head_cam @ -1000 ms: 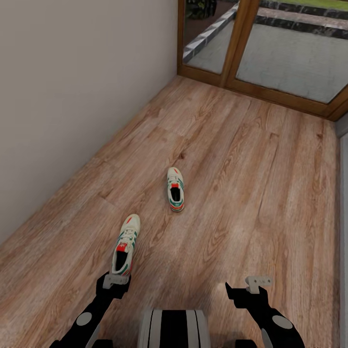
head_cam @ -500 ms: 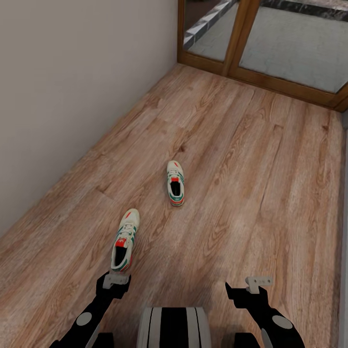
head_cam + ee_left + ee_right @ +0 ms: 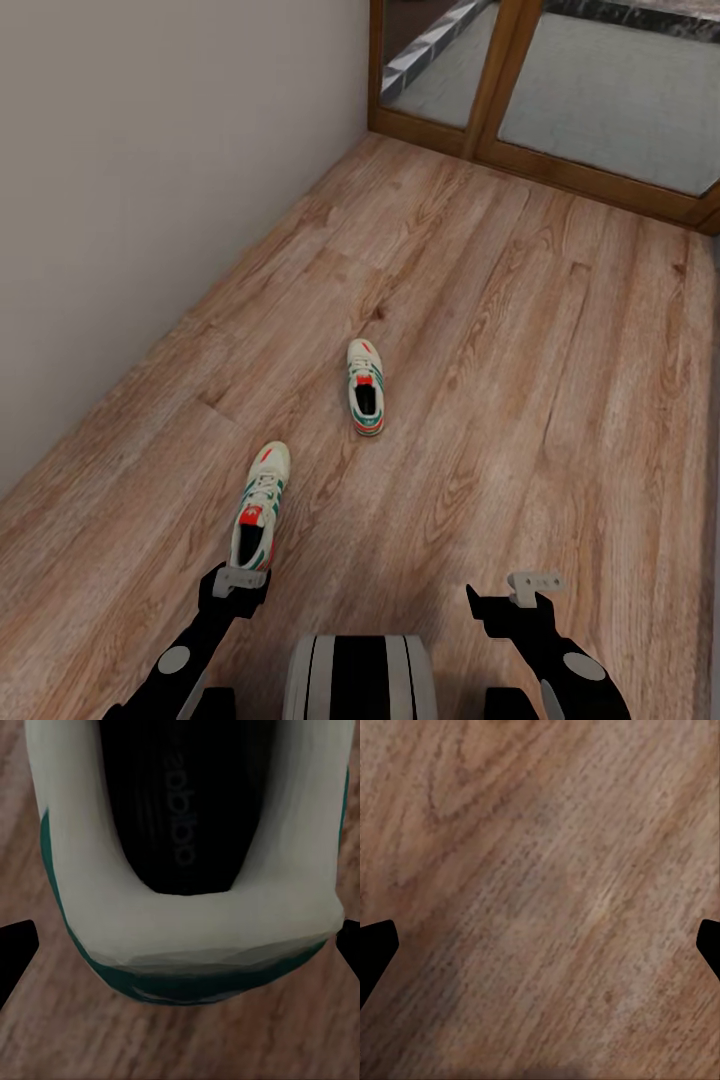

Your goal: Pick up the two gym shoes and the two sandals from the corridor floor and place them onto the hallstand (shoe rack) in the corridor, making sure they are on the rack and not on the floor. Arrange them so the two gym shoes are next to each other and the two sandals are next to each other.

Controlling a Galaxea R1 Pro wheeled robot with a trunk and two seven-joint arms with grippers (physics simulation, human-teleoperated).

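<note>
Gym shoes are lying apart on the corridor floor (image 3: 520,330): near sneaker (image 3: 258,505) under the left gripper (image 3: 180,945), whose fingers are gaping around its heel for pickup; far sneaker (image 3: 364,387) ahead; right gripper (image 3: 540,945) is hovering wide, empty.

The floor (image 3: 520,330) was light brown wood with darker streaks of grain; the near shoe (image 3: 258,505) was off-white with green side stripes, a red-orange patch at the toe and tongue, and a black inside; the far shoe (image 3: 365,388) wore the same white, green and red-orange, its inside also black; the wall (image 3: 150,180) was a plain pale beige; the door frame (image 3: 505,85) was warm orange-brown wood; both arms were black with grey discs, and the trunk (image 3: 360,680) was striped black and white.
</note>
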